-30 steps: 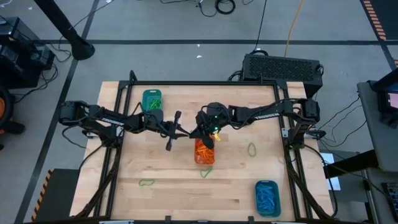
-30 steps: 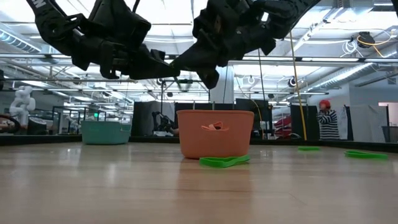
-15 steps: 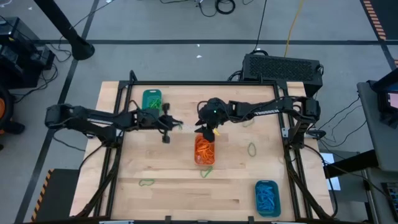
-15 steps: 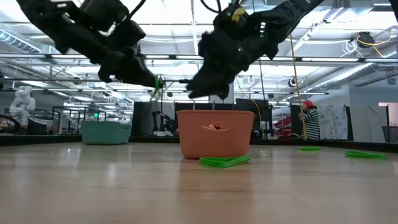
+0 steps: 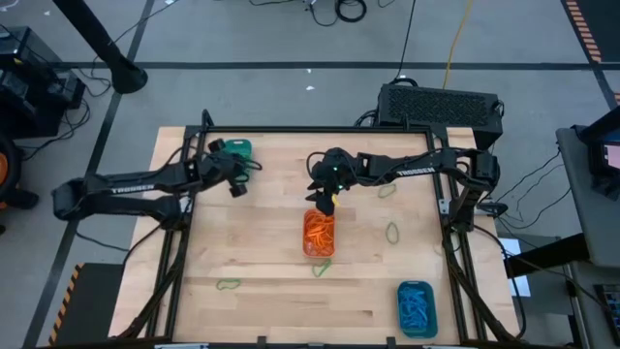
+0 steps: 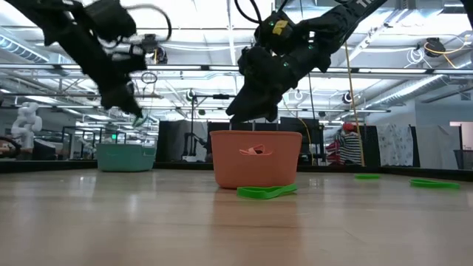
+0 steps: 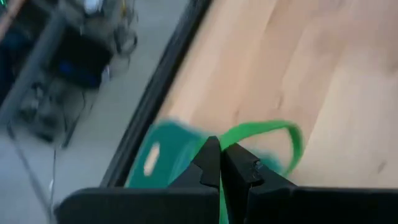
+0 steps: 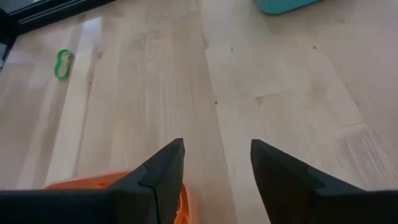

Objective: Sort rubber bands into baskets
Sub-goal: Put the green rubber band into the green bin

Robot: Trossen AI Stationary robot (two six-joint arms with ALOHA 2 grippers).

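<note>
Green rubber band (image 7: 264, 134) in left tool's (image 7: 222, 163) pinch.

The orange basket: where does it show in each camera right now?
High view: orange basket mid-table, below the right claw.
Low view: centre, a green band lying in front of it.
Left wrist view: not in it.
Right wrist view: only its rim, at the bottom edge.
Shared landmark: the right claw above it.

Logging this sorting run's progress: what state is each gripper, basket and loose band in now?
left gripper: shut on a green band
right gripper: open, empty
orange basket: holds orange bands
far teal basket: green bands inside
near teal basket: blue bands inside
loose green bands: lying on table
</note>
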